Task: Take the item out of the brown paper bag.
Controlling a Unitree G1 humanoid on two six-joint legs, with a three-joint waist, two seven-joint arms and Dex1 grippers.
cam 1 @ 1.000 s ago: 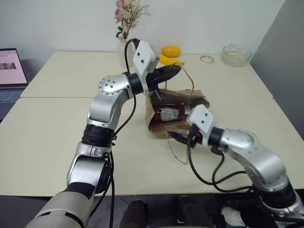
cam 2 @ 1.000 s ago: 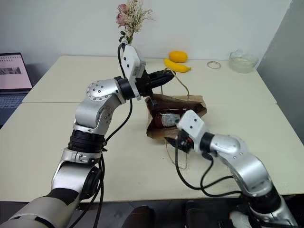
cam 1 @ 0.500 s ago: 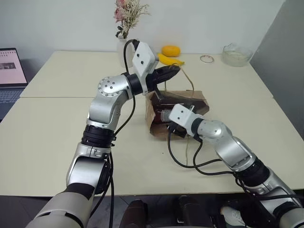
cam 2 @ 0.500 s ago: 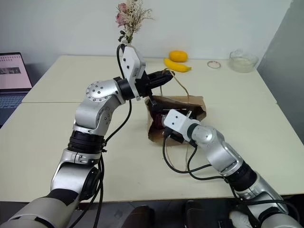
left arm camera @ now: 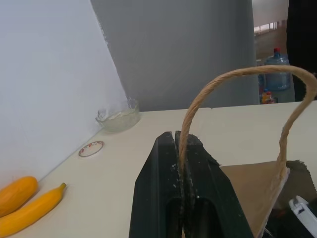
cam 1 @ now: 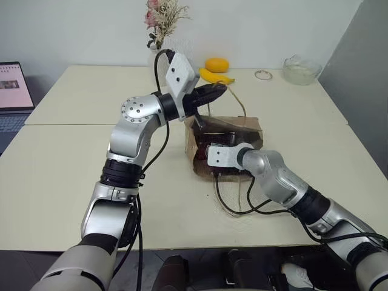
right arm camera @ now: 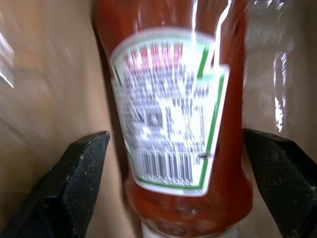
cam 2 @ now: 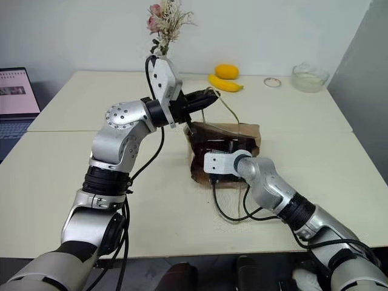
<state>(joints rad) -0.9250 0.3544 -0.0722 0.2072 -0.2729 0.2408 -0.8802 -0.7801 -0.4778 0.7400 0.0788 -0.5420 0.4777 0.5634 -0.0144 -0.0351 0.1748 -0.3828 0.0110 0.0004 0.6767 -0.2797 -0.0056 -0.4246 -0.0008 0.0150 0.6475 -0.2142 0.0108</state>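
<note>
The left gripper (left arm camera: 179, 163) pinches a tan handle of the creased brown paper bag (cam 1: 251, 126). Inside the bag, the right gripper (right arm camera: 176, 181) gapes wide around the red white-labelled squeeze bottle (right arm camera: 171, 119).

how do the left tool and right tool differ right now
The left tool is shut on the bag handle, raised above the brown paper bag. The right tool is open inside the bag's mouth, a finger on each side of the red bottle, not gripping it. Both have black fingers.
</note>
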